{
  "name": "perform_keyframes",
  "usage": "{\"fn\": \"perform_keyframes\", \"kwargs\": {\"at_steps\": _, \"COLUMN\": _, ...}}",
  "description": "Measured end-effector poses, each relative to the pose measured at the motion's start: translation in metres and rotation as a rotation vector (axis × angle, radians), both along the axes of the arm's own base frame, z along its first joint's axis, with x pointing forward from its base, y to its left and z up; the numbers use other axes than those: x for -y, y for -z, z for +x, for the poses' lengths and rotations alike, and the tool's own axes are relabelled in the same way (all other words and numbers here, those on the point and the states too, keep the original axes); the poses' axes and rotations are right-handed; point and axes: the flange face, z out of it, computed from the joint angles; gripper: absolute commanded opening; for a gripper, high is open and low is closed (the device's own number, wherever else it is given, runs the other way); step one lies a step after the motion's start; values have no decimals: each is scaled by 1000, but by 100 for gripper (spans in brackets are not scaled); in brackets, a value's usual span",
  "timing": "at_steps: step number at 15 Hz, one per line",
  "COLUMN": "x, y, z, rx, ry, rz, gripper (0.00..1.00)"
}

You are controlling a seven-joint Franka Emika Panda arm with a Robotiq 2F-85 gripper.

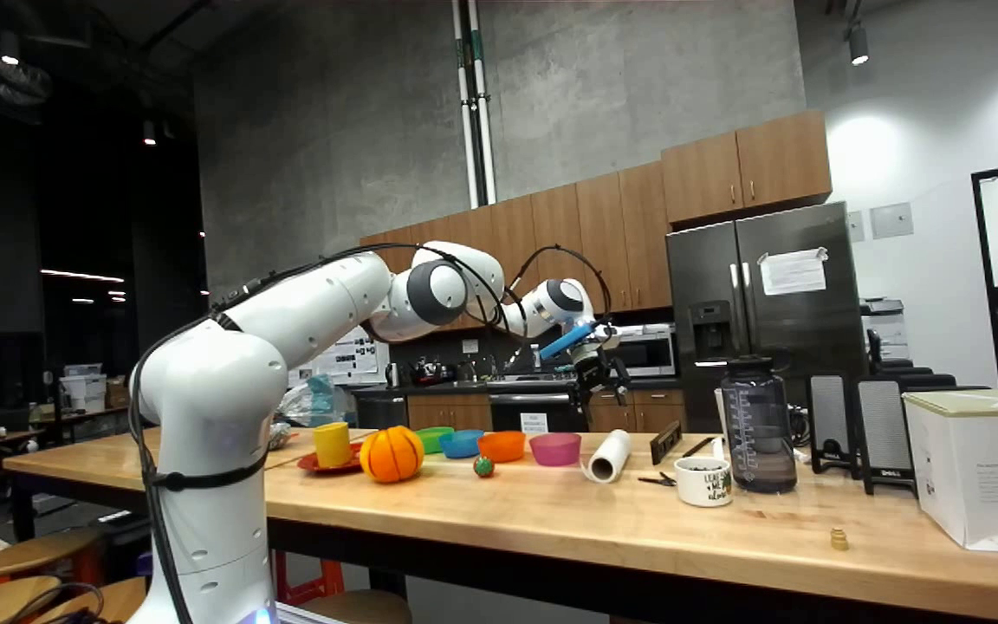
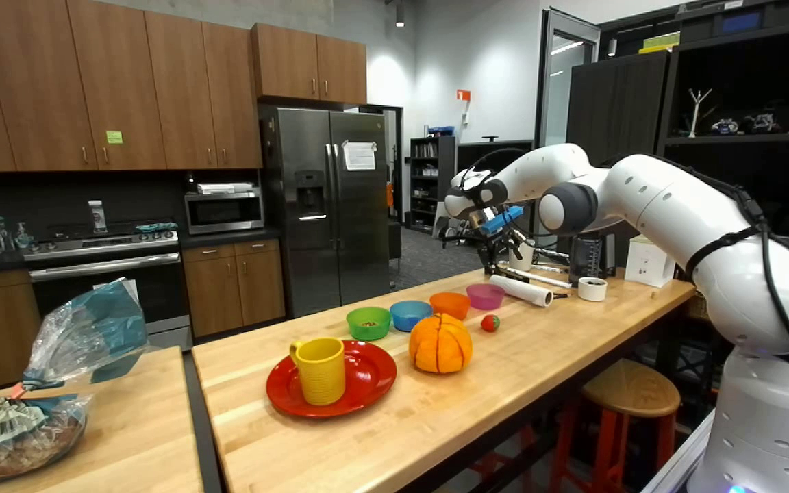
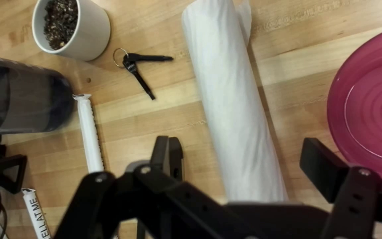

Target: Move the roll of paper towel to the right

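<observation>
Roll of white paper towel (image 3: 232, 99) lies beneath the end effector (image 3: 240, 156)

In the wrist view the two black fingers (image 3: 320, 166) of the end effector stand wide apart, one to each side of the roll, with wood showing in the gaps; nothing is in its grasp. The roll rests on its side on the light wooden counter (image 1: 534, 507). It leads away from the end effector, its nearer end hidden by the end effector's own body, and a loose flap of paper sticks out near the other end, where an exterior view shows a hollow core. In both exterior views the end effector hangs over the counter from a jointed white arm (image 1: 326, 303).

On one side of the end effector, partly behind a finger in the wrist view, sits a glossy round magenta bowl (image 3: 366, 106). Beyond it come a round orange bowl (image 2: 451, 309), a round blue bowl (image 2: 411, 324) and a round green bowl (image 2: 369, 334). Well apart on that side are an orange pumpkin-shaped object (image 2: 440, 344) with dark stripes and a ridged yellow mug (image 2: 322, 380) standing on a round red plate (image 2: 367, 373).

On the opposite side lies a pair of small black tools on a metal ring (image 3: 132, 67); farther out stand a round white cup (image 3: 93, 33) holding dark bits and a dark see-through bottle (image 3: 28, 99).
</observation>
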Motion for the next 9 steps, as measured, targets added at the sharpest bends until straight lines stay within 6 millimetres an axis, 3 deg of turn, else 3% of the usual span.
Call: {"fn": "perform_keyframes", "kwargs": {"at_steps": 9, "x": -9, "y": -7, "z": 3, "rx": 8, "ry": -17, "rz": 2, "gripper": 100}}
